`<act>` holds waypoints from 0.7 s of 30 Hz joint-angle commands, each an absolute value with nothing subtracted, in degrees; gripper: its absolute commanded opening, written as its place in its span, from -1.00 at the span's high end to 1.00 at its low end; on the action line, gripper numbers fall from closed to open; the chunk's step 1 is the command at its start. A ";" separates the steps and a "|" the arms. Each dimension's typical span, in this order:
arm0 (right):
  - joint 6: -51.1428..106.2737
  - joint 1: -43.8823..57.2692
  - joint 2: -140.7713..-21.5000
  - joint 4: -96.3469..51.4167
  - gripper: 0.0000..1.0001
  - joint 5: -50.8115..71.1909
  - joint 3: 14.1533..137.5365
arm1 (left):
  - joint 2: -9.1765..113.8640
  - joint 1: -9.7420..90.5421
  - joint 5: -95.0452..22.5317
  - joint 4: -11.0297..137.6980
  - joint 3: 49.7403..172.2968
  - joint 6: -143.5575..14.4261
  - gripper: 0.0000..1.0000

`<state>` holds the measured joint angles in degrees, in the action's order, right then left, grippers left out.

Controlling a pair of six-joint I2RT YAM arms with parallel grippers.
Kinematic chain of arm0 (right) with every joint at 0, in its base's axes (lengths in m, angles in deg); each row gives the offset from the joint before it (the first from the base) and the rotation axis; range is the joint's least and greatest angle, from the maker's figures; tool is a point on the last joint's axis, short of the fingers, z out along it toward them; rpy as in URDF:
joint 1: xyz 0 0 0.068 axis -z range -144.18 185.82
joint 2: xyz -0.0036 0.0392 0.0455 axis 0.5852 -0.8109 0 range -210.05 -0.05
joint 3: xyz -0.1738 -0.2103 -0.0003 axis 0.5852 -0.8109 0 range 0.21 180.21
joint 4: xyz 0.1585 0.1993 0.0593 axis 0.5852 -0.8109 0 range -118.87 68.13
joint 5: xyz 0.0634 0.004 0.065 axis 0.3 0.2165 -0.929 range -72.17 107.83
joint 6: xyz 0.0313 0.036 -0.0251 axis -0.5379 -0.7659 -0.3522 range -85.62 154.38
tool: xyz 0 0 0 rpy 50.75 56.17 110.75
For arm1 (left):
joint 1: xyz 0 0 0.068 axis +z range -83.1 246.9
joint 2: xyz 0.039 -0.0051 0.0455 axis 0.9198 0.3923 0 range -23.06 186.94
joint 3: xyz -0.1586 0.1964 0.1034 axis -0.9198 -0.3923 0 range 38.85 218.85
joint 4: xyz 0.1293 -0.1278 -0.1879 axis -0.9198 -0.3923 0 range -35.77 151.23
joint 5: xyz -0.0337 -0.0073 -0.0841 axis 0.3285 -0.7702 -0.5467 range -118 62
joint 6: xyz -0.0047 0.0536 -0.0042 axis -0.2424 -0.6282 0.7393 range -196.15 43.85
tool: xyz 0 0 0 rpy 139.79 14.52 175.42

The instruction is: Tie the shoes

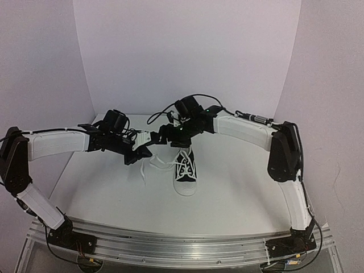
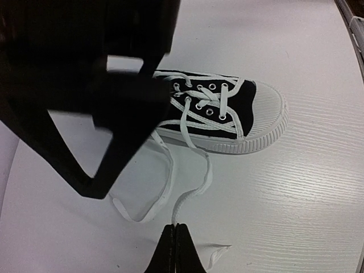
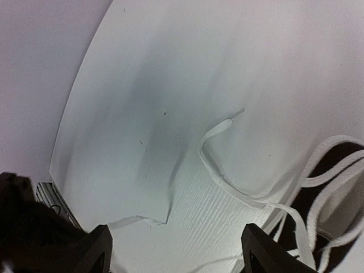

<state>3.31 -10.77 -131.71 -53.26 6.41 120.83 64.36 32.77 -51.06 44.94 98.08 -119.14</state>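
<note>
Top view: black sneaker (image 1: 185,169) sits mid-table (image 1: 239,187), toe toward the arm bases. Left gripper (image 1: 138,153) is just left of it, right gripper (image 1: 164,136) above its heel end. Loose white lace (image 1: 152,165) trails left from the shoe.

Left wrist: left gripper (image 2: 176,247) fingers together, pinched on the lace (image 2: 190,196). Sneaker (image 2: 227,114) lies ahead, apart from the fingers, toe to the right. Right gripper (image 2: 96,114) overhangs its heel.

Right wrist: right gripper (image 3: 176,239) fingers wide apart, nothing between them. Lace (image 3: 219,165) lies flat on the table ahead. Sneaker (image 3: 341,162) at the right edge, mostly cut off.
</note>
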 commanded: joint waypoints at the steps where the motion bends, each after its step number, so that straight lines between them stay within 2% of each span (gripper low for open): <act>1: 14.73 -10.64 -115.06 -37.49 -0.49 4.80 106.44 | 68.48 33.98 -48.34 48.39 101.90 -117.27 1.00; 5: 25.28 -12.56 -106.34 -11.24 -0.36 -2.24 83.01 | 71.85 36.63 -47.88 49.51 104.43 -116.66 1.00; 8: 39.03 -15.99 -106.22 -5.58 -0.36 -2.49 76.15 | 74.37 38.26 -47.47 49.07 107.96 -116.40 1.00; 11: 45.64 -17.65 -112.68 -7.54 -0.34 -3.17 80.41 | 76.32 38.74 -47.54 49.46 109.94 -118.13 1.00; 14: 46.89 -18.02 -120.93 -7.81 -0.21 -2.83 86.37 | 78.64 39.21 -47.01 49.84 111.73 -118.98 1.00; 21: 46.20 -18.19 -135.03 -12.89 -0.18 8.06 101.89 | 82.77 40.16 -46.68 50.03 115.46 -119.76 1.00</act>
